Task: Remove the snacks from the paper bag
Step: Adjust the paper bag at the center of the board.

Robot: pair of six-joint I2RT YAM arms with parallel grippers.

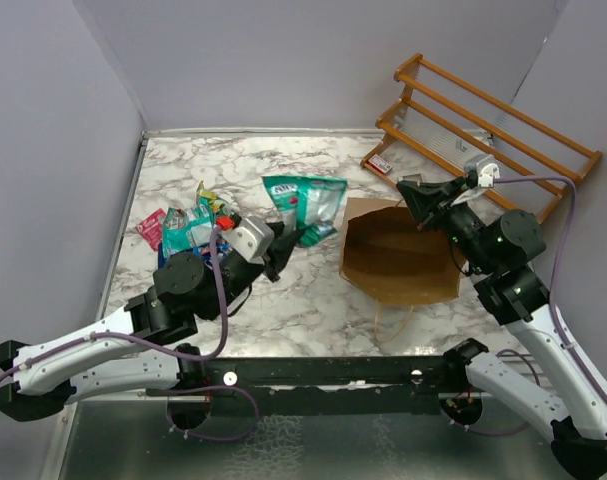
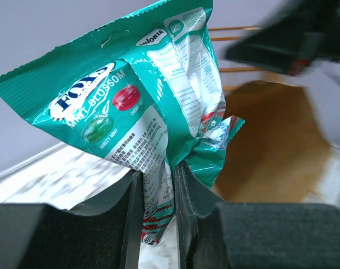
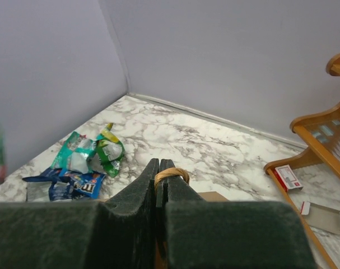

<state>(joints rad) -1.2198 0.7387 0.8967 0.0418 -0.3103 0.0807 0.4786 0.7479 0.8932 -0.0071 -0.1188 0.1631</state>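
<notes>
Marble table [image 1: 313, 170] carries the paper bag [image 1: 398, 255], standing open right of centre. Your left end effector [image 2: 157, 185] is clamped on a green packet [image 2: 130, 106] just left of the bag. Your right end effector [image 3: 160, 168] is closed on the bag's loop handle [image 3: 171, 174]. At the left edge, other packets [image 1: 188, 225] lie piled.

Bag [image 1: 398, 255] right of centre, heap of packets [image 1: 188, 225] at left, rack [image 1: 483, 125] behind.
The bag stands mouth-up on the table [image 1: 283, 160]; the heap lies well to its left, near the left wall. Between them, just left of the bag, a single packet [image 1: 305, 205] is pinched in the left gripper [image 1: 291, 243]. The right gripper [image 1: 411, 190] is at the bag's far rim, closed on its handle [image 3: 172, 174]. The rack sits in the far right corner, a small box [image 1: 380, 163] at its left foot.
</notes>
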